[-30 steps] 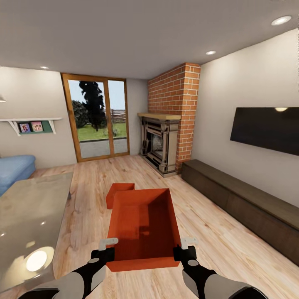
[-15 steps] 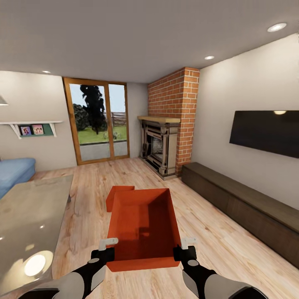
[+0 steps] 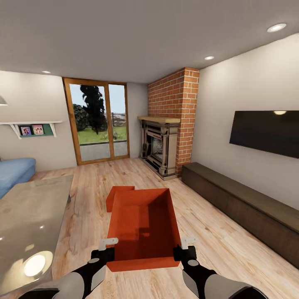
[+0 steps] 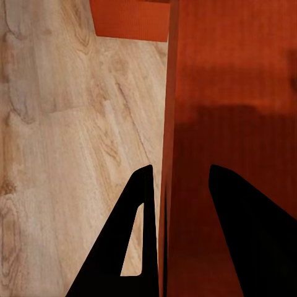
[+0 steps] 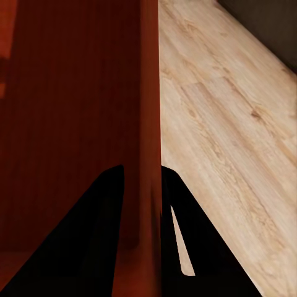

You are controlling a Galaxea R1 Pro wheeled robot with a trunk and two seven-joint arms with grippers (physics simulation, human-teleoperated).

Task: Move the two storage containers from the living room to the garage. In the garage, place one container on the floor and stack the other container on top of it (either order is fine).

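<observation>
Our left gripper [image 3: 109, 248] and right gripper [image 3: 187, 247] each straddle a side wall of the near storage container [image 3: 143, 222], close to its near corners. In the wrist views one finger [image 4: 117, 247] sits outside the left wall and its mate inside, and a right finger [image 5: 189, 247] does likewise, so we judge both clamped on the walls and the bin held up between our arms. Its long axis runs straight away from us, toward the fireplace [image 3: 160, 145].

The second storage container [image 3: 118, 195] rests on the wood floor [image 3: 89, 216] just beyond the held bin's far left corner, partly hidden by it.

For the carry to the garage, we reckon the turn matters most. The glass table [image 3: 29, 220] stands close on our left and the low dark cabinet [image 3: 245, 207] runs along the right wall, so we would swing the long bin clear of both.
</observation>
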